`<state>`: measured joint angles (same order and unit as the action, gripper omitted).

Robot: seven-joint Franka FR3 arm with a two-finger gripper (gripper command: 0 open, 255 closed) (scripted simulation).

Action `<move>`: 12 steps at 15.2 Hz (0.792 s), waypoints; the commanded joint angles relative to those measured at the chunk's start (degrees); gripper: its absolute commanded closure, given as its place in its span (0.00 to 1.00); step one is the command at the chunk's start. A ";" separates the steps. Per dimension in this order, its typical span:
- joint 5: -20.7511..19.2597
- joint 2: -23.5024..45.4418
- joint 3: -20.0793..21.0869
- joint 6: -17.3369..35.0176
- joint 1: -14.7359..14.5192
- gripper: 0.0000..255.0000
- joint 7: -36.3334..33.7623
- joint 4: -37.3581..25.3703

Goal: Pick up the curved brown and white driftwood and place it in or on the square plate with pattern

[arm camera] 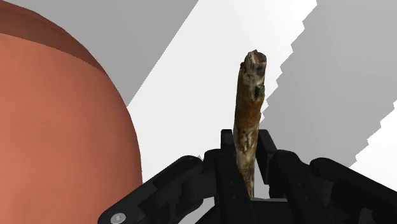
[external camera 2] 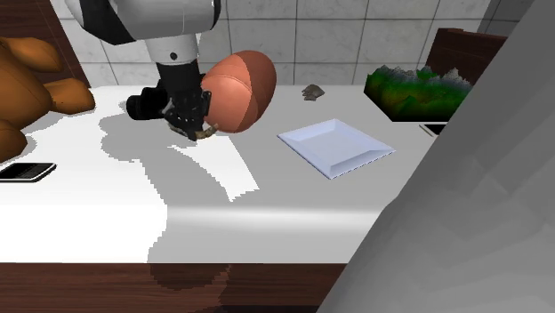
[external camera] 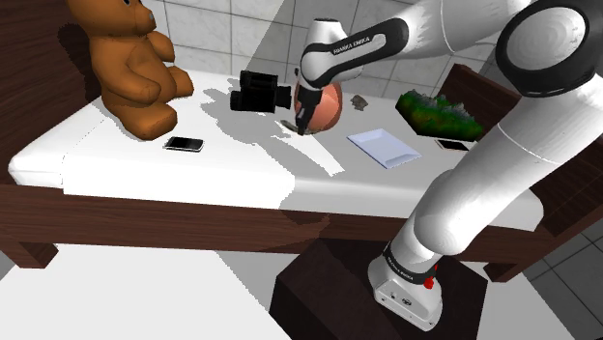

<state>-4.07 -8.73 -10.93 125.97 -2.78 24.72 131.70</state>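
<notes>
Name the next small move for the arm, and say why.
Probably lift straight up a little. The black gripper is shut on the thin brown-and-white driftwood stick, low over the white mattress and close beside the big reddish-brown ball; the pale square plate lies apart, toward the second exterior view's right, so height comes first.

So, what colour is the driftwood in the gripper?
The driftwood is mottled brown with whitish patches, clearest in the wrist view.
</notes>
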 commanded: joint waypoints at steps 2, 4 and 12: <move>-0.11 -1.08 0.10 -2.54 -0.01 1.00 -0.05 -1.44; -0.16 -1.67 0.17 -4.12 -0.02 1.00 -0.07 -2.44; -2.17 -7.87 -3.34 -5.53 3.02 1.00 5.25 1.95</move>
<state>-5.74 -15.08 -13.63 120.72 -0.37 28.97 132.48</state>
